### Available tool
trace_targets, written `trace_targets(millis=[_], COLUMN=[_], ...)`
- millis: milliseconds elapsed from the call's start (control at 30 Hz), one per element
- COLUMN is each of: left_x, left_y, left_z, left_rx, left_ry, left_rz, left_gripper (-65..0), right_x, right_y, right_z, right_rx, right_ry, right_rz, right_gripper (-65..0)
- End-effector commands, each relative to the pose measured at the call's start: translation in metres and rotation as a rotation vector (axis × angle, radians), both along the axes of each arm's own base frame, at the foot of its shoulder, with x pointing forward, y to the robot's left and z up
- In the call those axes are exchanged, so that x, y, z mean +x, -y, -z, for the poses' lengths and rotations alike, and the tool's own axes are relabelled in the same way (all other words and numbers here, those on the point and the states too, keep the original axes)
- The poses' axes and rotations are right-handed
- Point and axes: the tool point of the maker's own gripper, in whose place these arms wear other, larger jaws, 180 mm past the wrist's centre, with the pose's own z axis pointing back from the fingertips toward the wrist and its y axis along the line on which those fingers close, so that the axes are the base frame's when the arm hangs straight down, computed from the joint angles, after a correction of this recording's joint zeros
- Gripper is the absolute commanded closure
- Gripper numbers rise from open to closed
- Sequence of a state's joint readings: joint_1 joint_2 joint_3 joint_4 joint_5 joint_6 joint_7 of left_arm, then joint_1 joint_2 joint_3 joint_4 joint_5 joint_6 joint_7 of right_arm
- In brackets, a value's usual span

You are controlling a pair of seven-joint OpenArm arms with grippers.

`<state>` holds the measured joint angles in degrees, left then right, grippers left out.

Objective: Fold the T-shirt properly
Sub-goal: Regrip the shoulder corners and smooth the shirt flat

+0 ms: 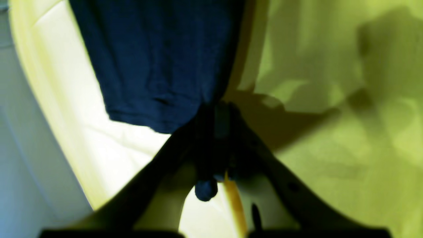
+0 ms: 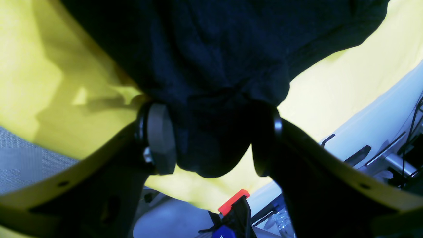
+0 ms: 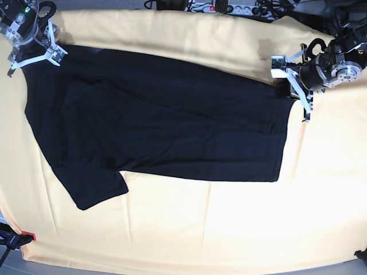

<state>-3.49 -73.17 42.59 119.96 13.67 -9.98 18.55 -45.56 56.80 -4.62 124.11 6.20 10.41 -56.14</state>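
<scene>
From the base view I have the T-shirt [image 3: 155,126] held up by its far edge over the middle of the pale yellow cloth [image 3: 189,229], plain black side showing, its length running left to right. One sleeve sticks out toward the near left; the hem is on the right.

Far left, the right gripper [image 3: 34,54] sits at the shirt's far left corner. On its wrist view the right gripper [image 2: 211,142] has a thick bunch of the black T-shirt [image 2: 211,66] sitting between its two fingers [image 2: 158,138], which stand fairly wide, one on each side of the fabric; I cannot tell whether they are actually pinching it. Below it I see a red clamp [image 2: 233,201] at the cloth's edge.

On the right, the left gripper [image 3: 295,86] is at the shirt's far right corner. Its wrist view shows the left gripper [image 1: 214,132] pinched tight on the hem corner of the T-shirt [image 1: 155,59], with fabric hanging away from it over the yellow cloth [image 1: 330,148].

The cloth covers nearly the whole table. Cables and a power strip [image 3: 226,7] lie along the far edge.
</scene>
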Motion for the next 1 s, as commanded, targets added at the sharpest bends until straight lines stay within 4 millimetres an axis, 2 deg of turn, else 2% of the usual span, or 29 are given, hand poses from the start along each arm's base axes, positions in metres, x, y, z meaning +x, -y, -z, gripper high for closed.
trace_targets(millis=[0, 100, 233, 367, 600, 633, 667, 733, 967], left_x=[0.024, 0.034, 0.034, 0.042, 0.027, 0.022, 0.016, 0.004, -0.039], left_y=[0.000, 0.002, 0.004, 0.005, 0.001, 0.000, 0.000, -0.002, -0.018], left_z=[-0.027, -0.036, -0.033, -0.042, -0.023, -0.018, -0.013, -0.004, 0.011], left_rx=[-0.015, -0.043, -0.041, -0.065, -0.016, -0.004, 0.005, 0.035, 0.129], left_ry=[0.151, 0.223, 0.217, 0.279, 0.147, 0.114, 0.073, -0.006, -0.244], left_rz=[-0.006, -0.030, -0.040, -0.060, -0.050, -0.039, -0.027, 0.002, 0.099], left_gripper=[0.0, 0.0, 0.0, 0.0, 0.0, 0.0, 0.0, 0.0, 0.0], right_x=[0.008, 0.008, 0.007, 0.007, 0.007, 0.007, 0.006, 0.005, 0.001], right_y=[0.003, 0.003, 0.003, 0.003, 0.003, 0.003, 0.003, 0.005, 0.010], right_z=[-0.007, -0.007, -0.007, -0.007, -0.007, -0.007, -0.007, -0.007, -0.007], right_rx=[-0.018, -0.018, -0.018, -0.018, -0.018, -0.019, -0.023, -0.031, -0.061], right_ry=[0.028, 0.028, 0.027, 0.028, 0.027, 0.024, 0.018, 0.012, -0.012], right_rz=[-0.013, -0.013, -0.013, -0.012, -0.013, -0.016, -0.019, -0.013, -0.002], right_gripper=[-36.0, -36.0, -36.0, -36.0, -35.1, -30.3, -21.6, -0.2, 0.0])
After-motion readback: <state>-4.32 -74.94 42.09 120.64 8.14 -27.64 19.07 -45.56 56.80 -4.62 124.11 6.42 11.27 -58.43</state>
